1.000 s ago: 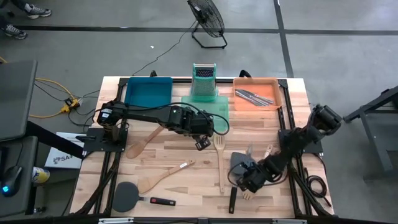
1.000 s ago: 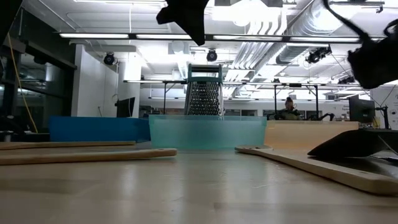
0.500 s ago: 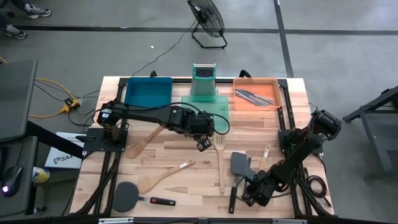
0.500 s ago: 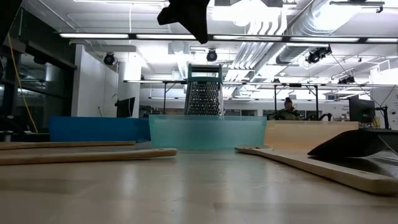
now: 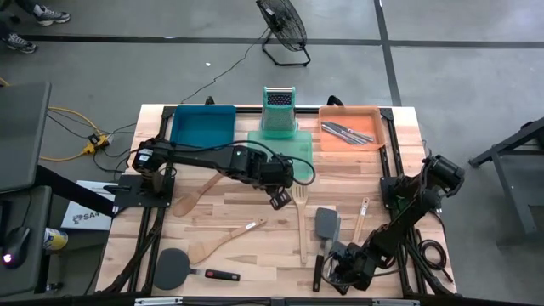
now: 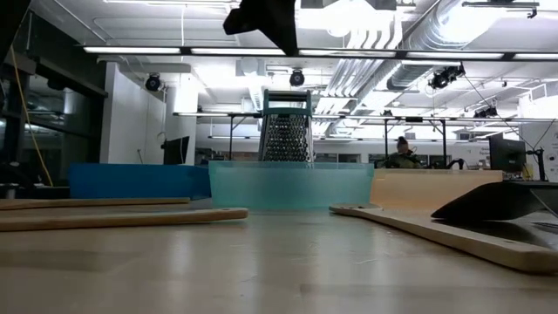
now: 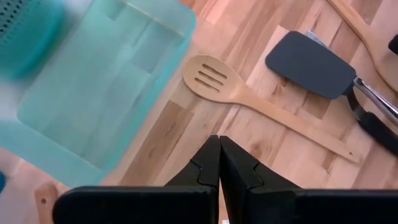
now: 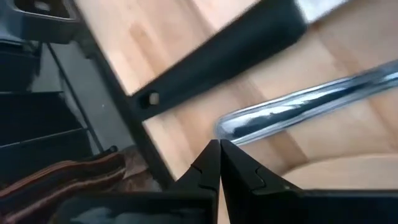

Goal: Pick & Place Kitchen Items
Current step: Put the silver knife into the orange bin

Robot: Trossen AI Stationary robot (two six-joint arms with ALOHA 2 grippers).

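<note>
Right claw (image 5: pixel 337 278), shut and empty, hangs low at the desk's (image 5: pixel 238 208) near edge beside the black spatula (image 5: pixel 325 229). Left claw (image 5: pixel 279 198), shut, waits mid-desk. Next: open over that handle and grip.

The right gripper (image 5: pixel 340 274) has drawn back toward the near edge of the tabletop (image 5: pixel 255 212), uncovering the black spatula (image 5: pixel 326 224) and the small wooden spoon (image 5: pixel 360 217) it had hung over a second ago.
</note>
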